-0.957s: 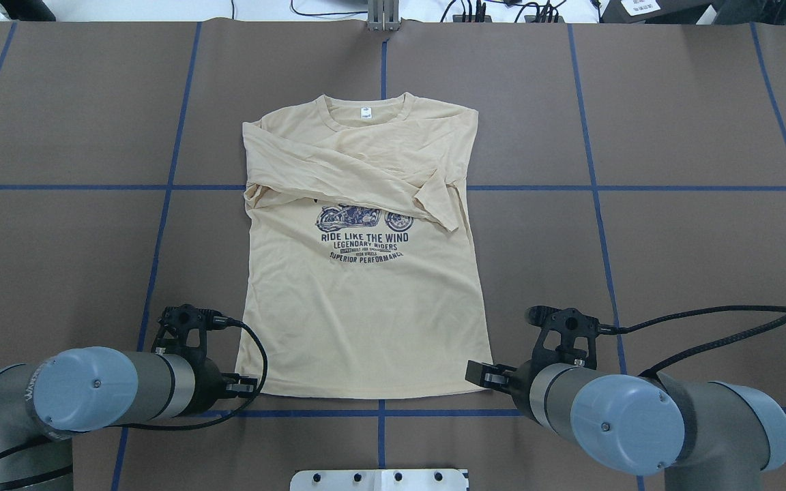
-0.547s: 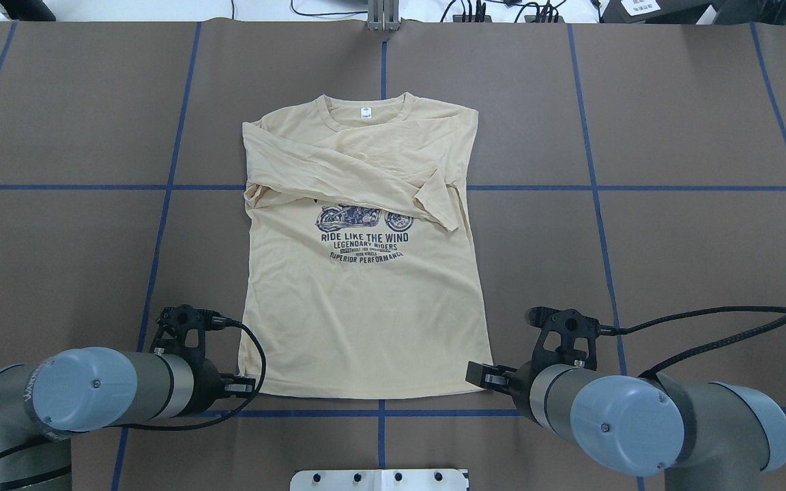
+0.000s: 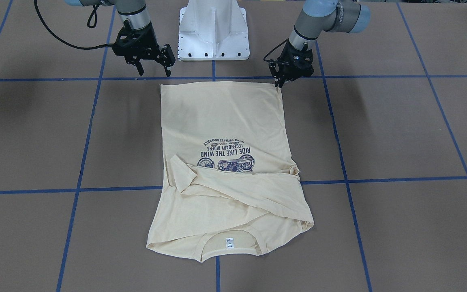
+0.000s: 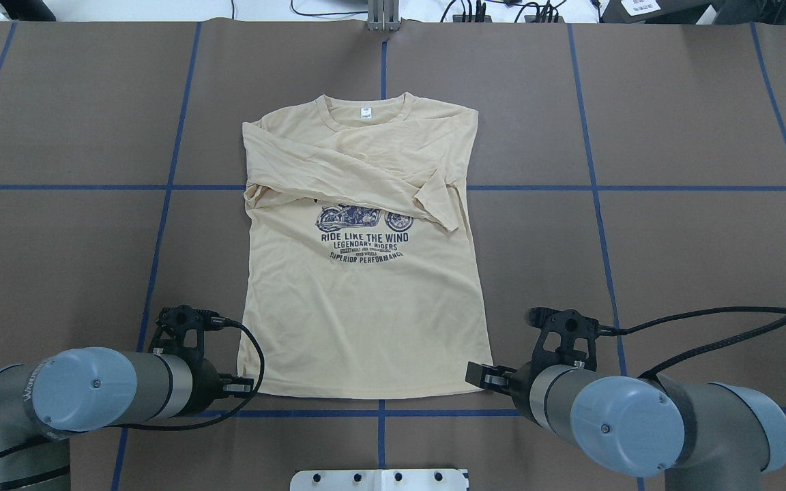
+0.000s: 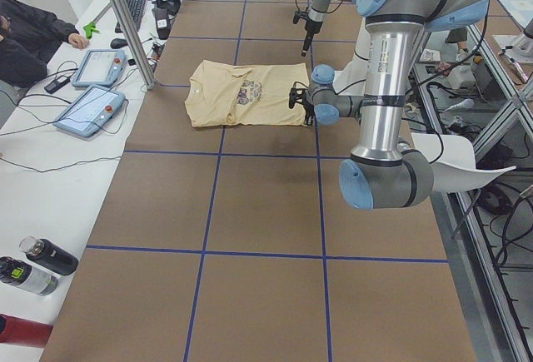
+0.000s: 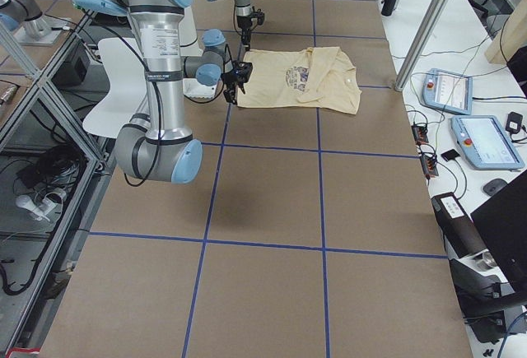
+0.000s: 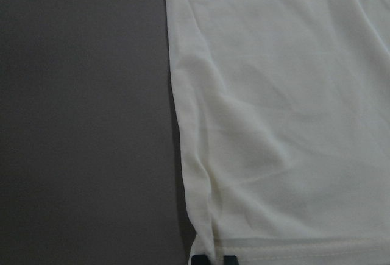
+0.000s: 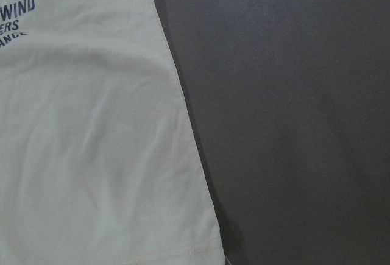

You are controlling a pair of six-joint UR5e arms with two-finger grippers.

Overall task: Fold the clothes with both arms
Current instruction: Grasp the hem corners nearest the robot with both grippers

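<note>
Lying flat on the brown surface (image 4: 638,239) is a cream long-sleeved shirt (image 4: 366,320), front up, collar pointing away from the robot and hem nearest it. Both sleeves (image 4: 352,176) are folded across the chest, covering the top of the navy motorbike print (image 4: 364,239); a small white label (image 4: 366,113) shows inside the neck. Left hand (image 3: 279,83) is down at the hem corner on the robot's left, w/ its fingers drawing together on the cloth edge. The wrist cam there shows two dark fingertips (image 7: 201,259) right at the stitched corner, still closing on the shirt. Right hand (image 3: 154,72) sits at the opposite hem corner, fingers spread wide apart and holding nothing; it doesn't touch the fabric. The shirt spans a crossing of the blue tape lines (image 4: 598,187) approx. mid-surface. White base (image 3: 214,28) stands between the two arms, just behind the hem.
</note>
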